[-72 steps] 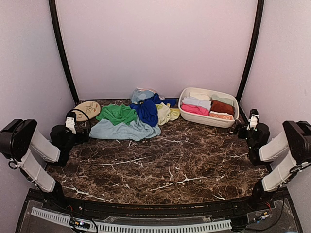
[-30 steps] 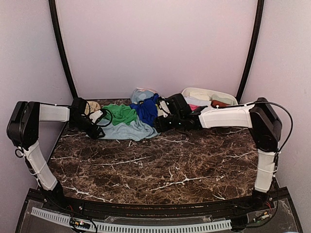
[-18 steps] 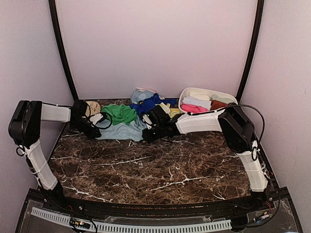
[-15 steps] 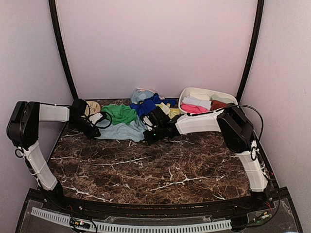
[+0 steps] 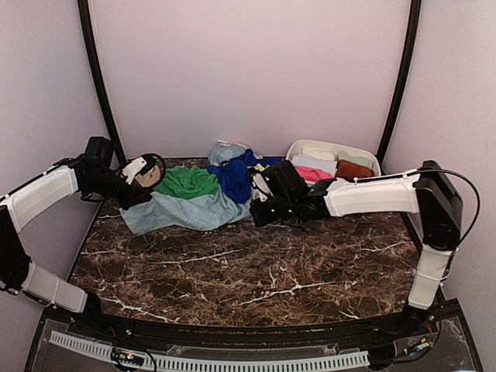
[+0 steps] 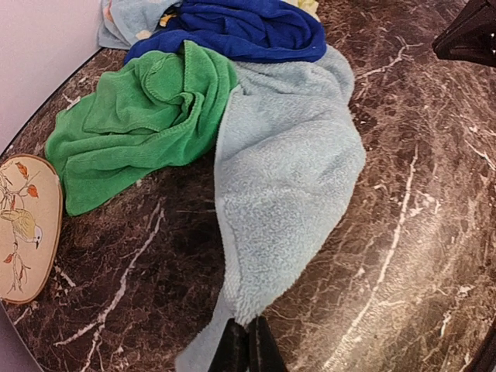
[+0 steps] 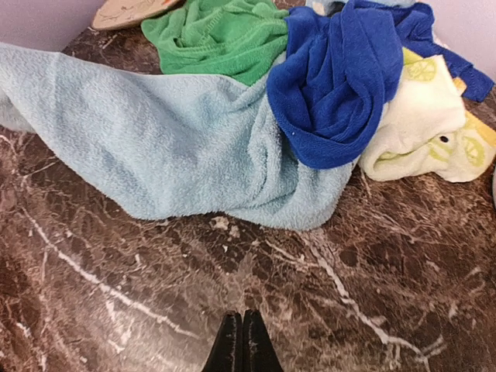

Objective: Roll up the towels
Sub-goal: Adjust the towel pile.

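The dark marble table (image 5: 271, 263) lies bare on the near side of the light blue towel (image 5: 190, 211), and a pale wall (image 5: 248, 70) stands behind that towel. The towel's long axis runs left to right, and a green towel (image 5: 186, 182) and a royal blue towel (image 5: 232, 174) lie on its far edge. The left gripper (image 6: 248, 350) is pinching the towel's left corner. The right gripper (image 7: 242, 341), pressed together on nothing, hangs over marble just near of its right end. Drawing the towel nearward may drag the others along.
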You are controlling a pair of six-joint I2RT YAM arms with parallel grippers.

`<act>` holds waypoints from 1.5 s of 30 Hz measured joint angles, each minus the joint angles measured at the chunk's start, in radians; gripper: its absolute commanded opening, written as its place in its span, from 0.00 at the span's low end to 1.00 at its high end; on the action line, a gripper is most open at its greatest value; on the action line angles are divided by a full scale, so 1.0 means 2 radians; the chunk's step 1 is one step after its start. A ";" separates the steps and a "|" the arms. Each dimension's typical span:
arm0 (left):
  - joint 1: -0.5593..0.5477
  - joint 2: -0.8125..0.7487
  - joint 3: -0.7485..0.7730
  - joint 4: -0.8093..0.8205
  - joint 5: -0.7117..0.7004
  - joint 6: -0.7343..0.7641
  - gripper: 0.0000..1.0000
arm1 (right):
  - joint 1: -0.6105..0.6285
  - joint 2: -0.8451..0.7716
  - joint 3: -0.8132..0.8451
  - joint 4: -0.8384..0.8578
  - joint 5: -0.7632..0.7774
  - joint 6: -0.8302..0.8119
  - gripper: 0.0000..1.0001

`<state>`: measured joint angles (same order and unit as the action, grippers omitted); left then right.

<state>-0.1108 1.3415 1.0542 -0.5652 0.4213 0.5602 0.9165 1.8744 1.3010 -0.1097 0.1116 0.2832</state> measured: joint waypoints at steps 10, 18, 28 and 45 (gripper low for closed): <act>-0.040 -0.094 0.031 -0.072 0.020 -0.014 0.03 | 0.049 -0.129 -0.110 0.022 0.049 0.009 0.01; -0.062 -0.087 -0.063 -0.074 0.002 -0.005 0.60 | 0.062 -0.117 -0.100 0.026 0.063 0.009 0.00; -0.039 -0.094 -0.118 -0.103 -0.052 0.051 0.51 | 0.062 -0.084 -0.073 0.021 0.072 0.006 0.04; 0.000 -0.170 -0.176 -0.109 -0.076 0.063 0.22 | 0.062 -0.072 -0.059 0.021 0.068 0.003 0.02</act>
<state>-0.1112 1.0023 0.7025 -0.7834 0.2687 0.6857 1.0409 1.7309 1.1828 -0.0677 0.2474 0.2893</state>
